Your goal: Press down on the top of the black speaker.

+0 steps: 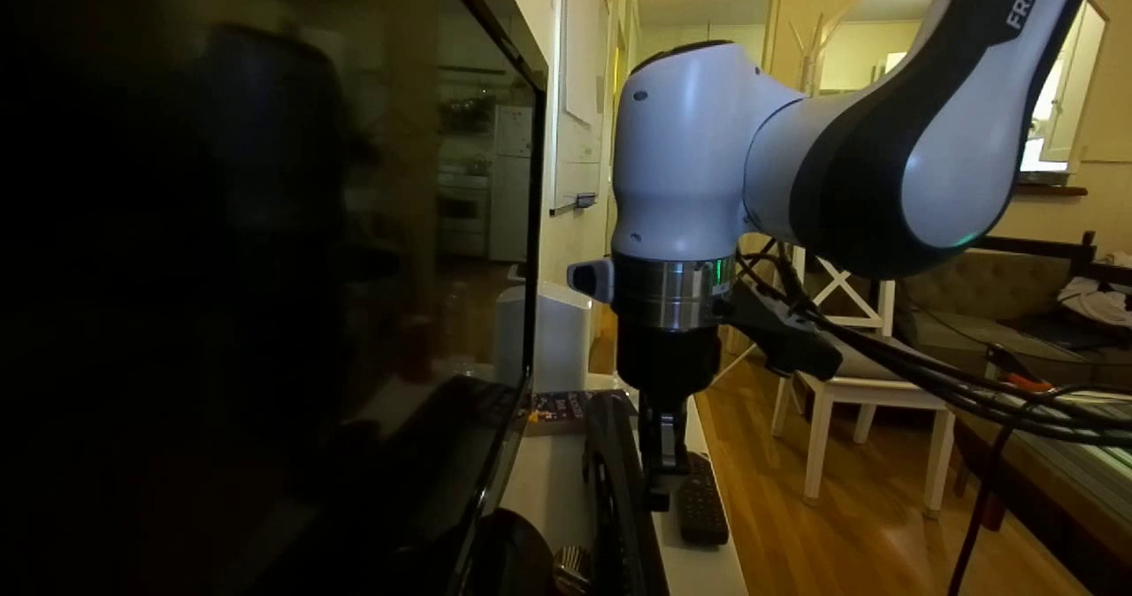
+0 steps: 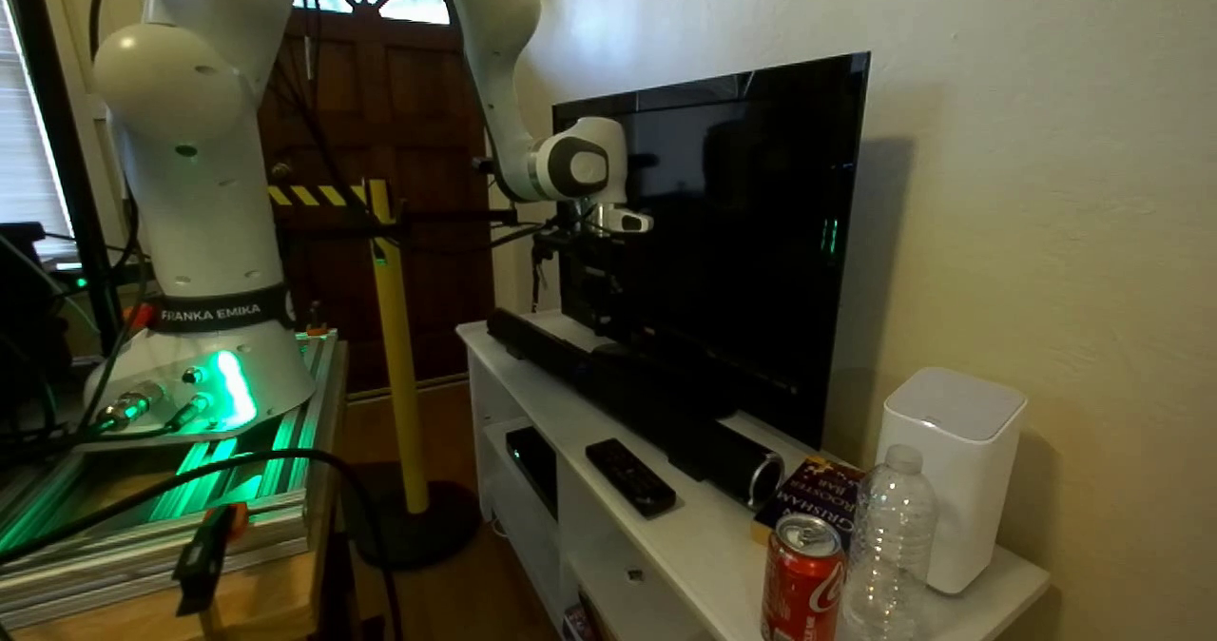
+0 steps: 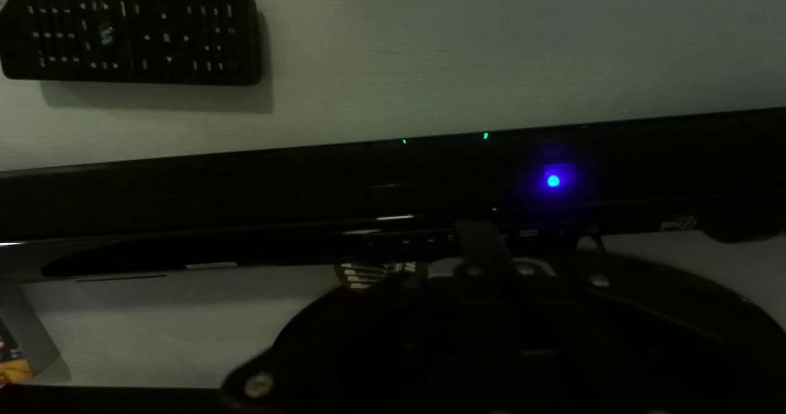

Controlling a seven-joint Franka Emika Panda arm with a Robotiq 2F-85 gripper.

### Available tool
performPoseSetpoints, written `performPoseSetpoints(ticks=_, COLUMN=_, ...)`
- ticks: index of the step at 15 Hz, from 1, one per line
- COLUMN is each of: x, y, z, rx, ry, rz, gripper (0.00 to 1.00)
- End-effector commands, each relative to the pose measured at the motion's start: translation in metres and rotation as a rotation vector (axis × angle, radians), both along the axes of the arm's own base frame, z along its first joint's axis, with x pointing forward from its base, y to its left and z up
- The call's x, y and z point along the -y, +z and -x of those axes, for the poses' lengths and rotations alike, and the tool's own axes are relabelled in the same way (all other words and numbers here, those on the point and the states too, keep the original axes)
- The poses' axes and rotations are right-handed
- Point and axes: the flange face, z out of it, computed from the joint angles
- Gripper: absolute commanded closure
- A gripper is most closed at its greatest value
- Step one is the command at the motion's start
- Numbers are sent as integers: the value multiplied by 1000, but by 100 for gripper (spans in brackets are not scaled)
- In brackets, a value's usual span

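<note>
The black speaker [image 2: 647, 403] is a long, low bar on the white stand, in front of the TV. It also shows in an exterior view [image 1: 615, 481], seen end-on, and across the wrist view [image 3: 245, 193], with a bright blue light on it. My gripper [image 3: 482, 230] points down over the speaker's button strip, its two fingers together and nothing between them. In an exterior view the gripper tip [image 1: 659, 494] overlaps the speaker's side edge. In the other exterior picture the dark gripper [image 2: 606, 322] blends into the TV. I cannot tell whether the fingertips touch the speaker.
A black remote [image 3: 132, 36] lies on the stand's front side. The large TV screen [image 2: 723, 242] rises close behind the speaker. A book [image 2: 818, 498], a red can [image 2: 803, 579], a clear bottle [image 2: 894, 536] and a white box [image 2: 951, 479] stand at the stand's end.
</note>
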Motion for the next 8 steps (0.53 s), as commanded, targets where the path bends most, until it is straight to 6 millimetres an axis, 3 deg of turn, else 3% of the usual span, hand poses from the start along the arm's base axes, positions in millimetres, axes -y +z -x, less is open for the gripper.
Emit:
performPoseSetpoints(ticks=1, x=5, y=-18, z=-7, rx=11, ry=19, rz=-25, gripper=99)
performPoseSetpoints(ticks=8, x=8, y=-45, z=-11, rx=47, ry=62, rz=-59, gripper=99)
